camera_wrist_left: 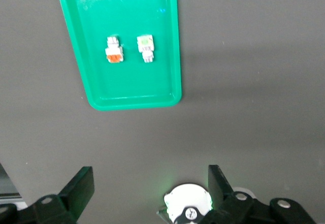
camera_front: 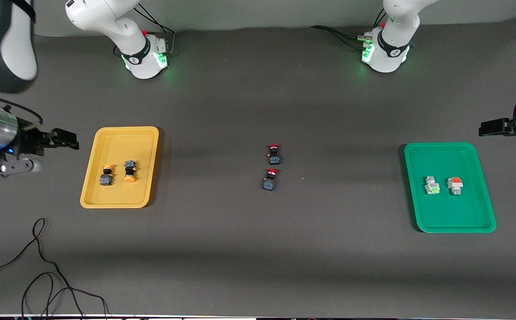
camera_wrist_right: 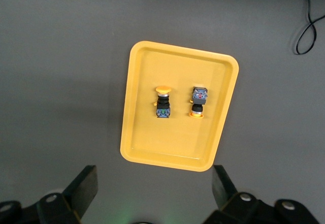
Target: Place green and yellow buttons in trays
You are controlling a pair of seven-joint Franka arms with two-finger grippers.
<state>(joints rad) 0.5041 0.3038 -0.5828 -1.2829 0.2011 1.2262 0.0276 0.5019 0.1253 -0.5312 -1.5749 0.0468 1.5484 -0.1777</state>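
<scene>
The yellow tray [camera_front: 124,142] lies toward the right arm's end and holds two orange-yellow capped buttons [camera_front: 106,174] [camera_front: 129,171], side by side. The green tray [camera_front: 449,213] lies toward the left arm's end and holds two white buttons, one green-faced [camera_front: 431,186] and one orange-faced [camera_front: 455,184]. My right gripper [camera_front: 64,138] is open and empty, up over the table beside the yellow tray [camera_wrist_right: 167,142]. My left gripper [camera_front: 489,128] is open and empty, up over the table beside the green tray [camera_wrist_left: 132,87]. Both wrist views look down on the trays with wide-apart fingers [camera_wrist_left: 81,188] [camera_wrist_right: 84,186].
Two red-capped black-blue switches [camera_front: 274,152] [camera_front: 270,179] lie at the table's middle, one nearer the front camera than the other. A loose black cable [camera_front: 40,266] curls near the front edge at the right arm's end. The arm bases [camera_front: 144,55] [camera_front: 384,53] stand at the back.
</scene>
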